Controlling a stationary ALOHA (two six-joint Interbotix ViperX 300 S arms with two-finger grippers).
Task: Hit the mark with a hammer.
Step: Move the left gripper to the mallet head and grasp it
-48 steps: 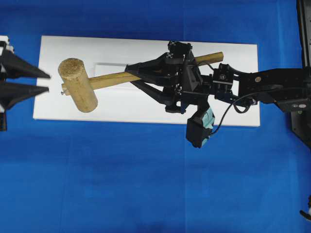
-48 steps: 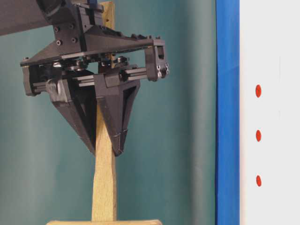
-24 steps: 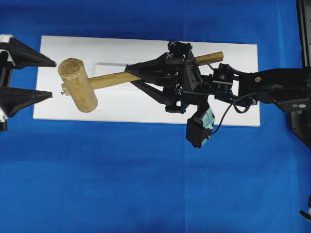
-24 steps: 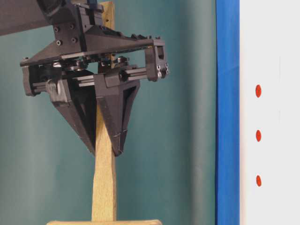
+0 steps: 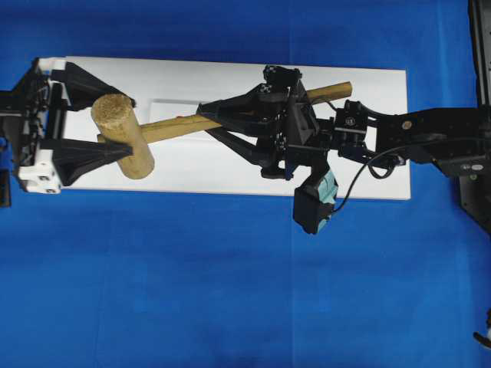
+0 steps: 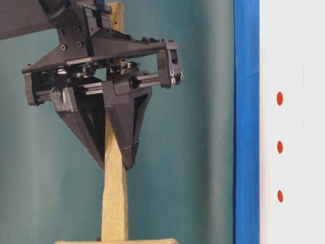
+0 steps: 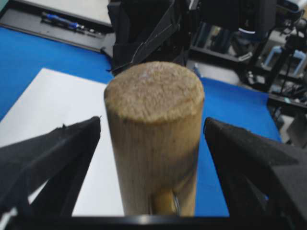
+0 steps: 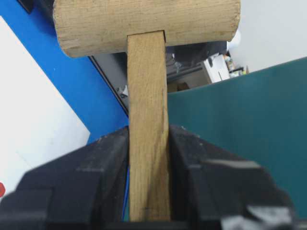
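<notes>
A blue table surface point(image 5: 230, 291) fills the overhead view. On it, toward the far side, lies a long white rectangular board point(image 5: 230, 169), its long edges running left to right, with blue showing on every side. A low raised white block point(image 5: 173, 106) sits on the board, left of its middle, largely hidden by what is above it.

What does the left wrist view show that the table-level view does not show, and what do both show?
Only the left wrist view shows the left gripper, its open fingers on either side of the hammer head. Only the table-level view shows three red dots in a row on the white block. Both show the hammer and the right gripper shut on its handle.
</notes>
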